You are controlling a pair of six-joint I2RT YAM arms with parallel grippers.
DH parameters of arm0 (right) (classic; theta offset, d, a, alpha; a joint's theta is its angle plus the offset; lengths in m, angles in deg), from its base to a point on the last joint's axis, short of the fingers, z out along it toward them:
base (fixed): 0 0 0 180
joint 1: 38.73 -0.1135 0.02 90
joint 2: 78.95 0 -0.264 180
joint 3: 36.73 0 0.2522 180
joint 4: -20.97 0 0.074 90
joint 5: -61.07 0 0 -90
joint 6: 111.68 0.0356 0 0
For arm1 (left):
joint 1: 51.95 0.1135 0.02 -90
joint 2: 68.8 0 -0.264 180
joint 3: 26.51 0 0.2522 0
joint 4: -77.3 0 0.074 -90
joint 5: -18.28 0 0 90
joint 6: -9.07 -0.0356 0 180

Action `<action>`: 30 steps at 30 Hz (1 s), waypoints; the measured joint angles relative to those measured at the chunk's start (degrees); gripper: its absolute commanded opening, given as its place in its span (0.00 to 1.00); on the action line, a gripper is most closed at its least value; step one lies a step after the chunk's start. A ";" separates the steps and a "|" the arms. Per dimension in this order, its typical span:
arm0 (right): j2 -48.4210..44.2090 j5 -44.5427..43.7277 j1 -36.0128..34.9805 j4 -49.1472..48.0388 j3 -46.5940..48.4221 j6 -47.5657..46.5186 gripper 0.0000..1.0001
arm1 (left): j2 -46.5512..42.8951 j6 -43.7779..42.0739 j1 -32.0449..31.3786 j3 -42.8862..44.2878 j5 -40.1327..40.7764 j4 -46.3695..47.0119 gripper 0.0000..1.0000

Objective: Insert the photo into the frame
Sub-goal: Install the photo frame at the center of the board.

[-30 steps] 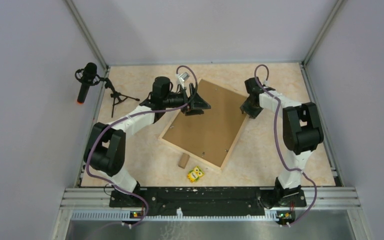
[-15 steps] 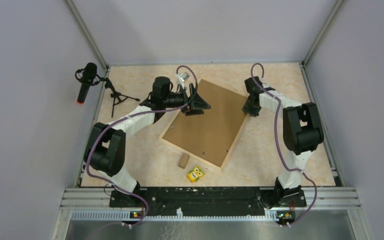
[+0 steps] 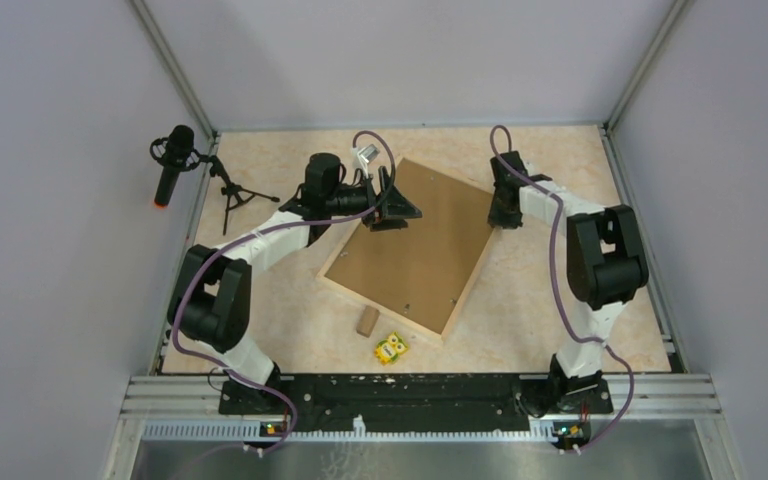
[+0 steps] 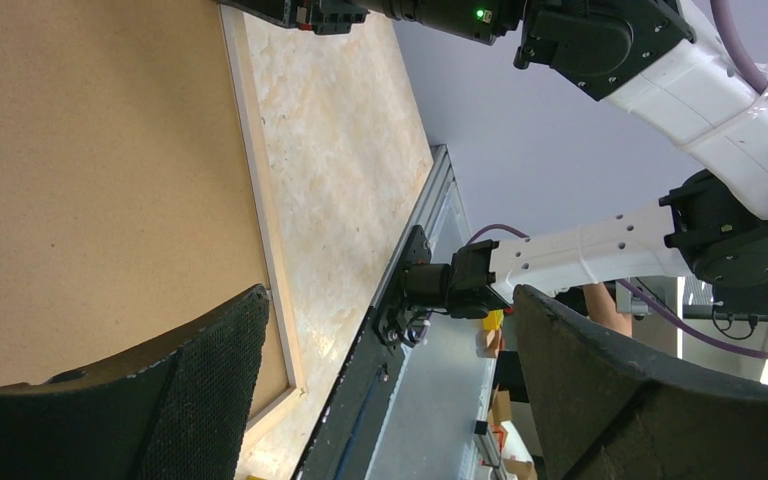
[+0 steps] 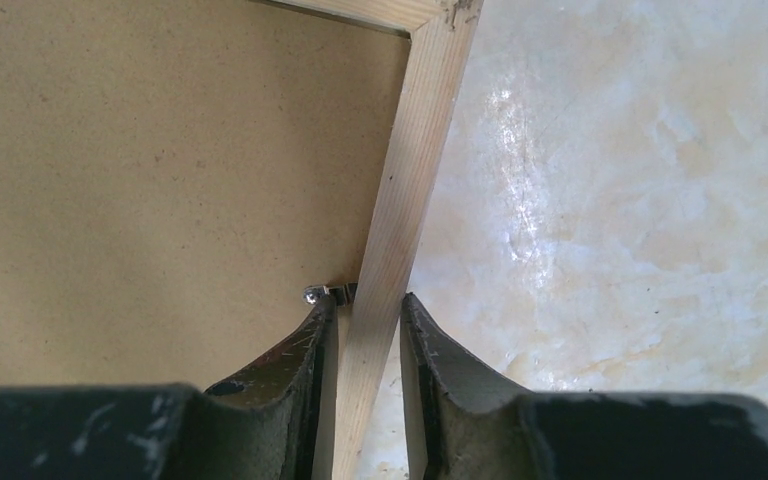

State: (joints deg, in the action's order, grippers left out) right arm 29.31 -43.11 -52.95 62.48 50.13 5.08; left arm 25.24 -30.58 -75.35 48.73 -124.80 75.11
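The frame [image 3: 468, 290] is lying face-down, backing board [image 3: 410, 250] in; no photo is showing. Left gripper [image 4: 390, 300] is gaping; right gripper [image 5: 368, 305] is straddling the rail [image 5: 392, 200], grip unconfirmed.

The left arm [image 3: 260, 235] and the right arm [image 3: 560, 205] are each wearing smooth white shells between bulky black joint housings, and each is ending in a black base. A thick purple cable [image 4: 738, 35] is running along each arm, and a pale tie is cinching one of them. One white link is showing rows of small holes. The black, broad-fingered left hand [image 4: 390, 330] is showing rough, grainy pads [image 4: 200, 390]. The black right hand [image 5: 365, 300] is showing pale scratches on its fingers [image 5: 290, 360].
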 measured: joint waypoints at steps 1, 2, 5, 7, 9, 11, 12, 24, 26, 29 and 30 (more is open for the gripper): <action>-0.17 0.55 0.15 -0.07 -0.20 -0.04 0.20 | 0.00 -0.13 -0.02 0.00 0.00 -0.02 0.94; -0.48 1.11 0.33 -0.33 -0.63 -0.09 0.24 | 0.00 -0.15 0.00 0.00 -0.02 0.00 0.94; -1.88 1.77 0.94 -1.38 -2.60 0.15 0.31 | 0.02 -0.04 -0.02 0.00 -0.09 0.04 0.94; -2.60 2.14 1.44 -1.73 -3.74 0.74 0.32 | 0.02 0.24 0.00 0.00 -0.15 0.15 0.94; -2.78 3.13 1.90 -2.01 -4.15 1.68 0.36 | 0.02 0.24 -0.02 0.00 -0.11 0.26 0.94; -2.93 3.80 2.03 -2.29 -4.55 2.71 0.42 | 0.02 0.13 -0.02 0.00 -0.02 0.24 0.94; -3.19 3.96 2.05 -2.49 -4.94 3.34 0.43 | 0.02 0.11 -0.02 0.00 -0.04 0.22 0.94; -7.28 3.30 2.54 -8.98 -12.55 15.45 0.00 | 0.22 0.33 -0.39 -0.02 -0.13 0.37 0.94; -8.66 3.52 3.15 -10.23 -14.69 18.62 0.00 | 0.22 0.31 -0.50 -0.02 -0.13 0.37 0.94; -11.19 3.87 4.70 -10.88 -18.10 23.28 0.00 | 0.22 0.33 -0.63 -0.02 -0.20 0.39 0.94; -11.98 3.98 5.27 -10.88 -18.99 24.70 0.00 | 0.22 0.33 -0.68 -0.02 -0.22 0.39 0.95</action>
State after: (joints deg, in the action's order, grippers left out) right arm 17.34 -39.13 -47.68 51.60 31.14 29.78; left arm 25.46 -30.25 -76.03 48.70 -125.02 75.50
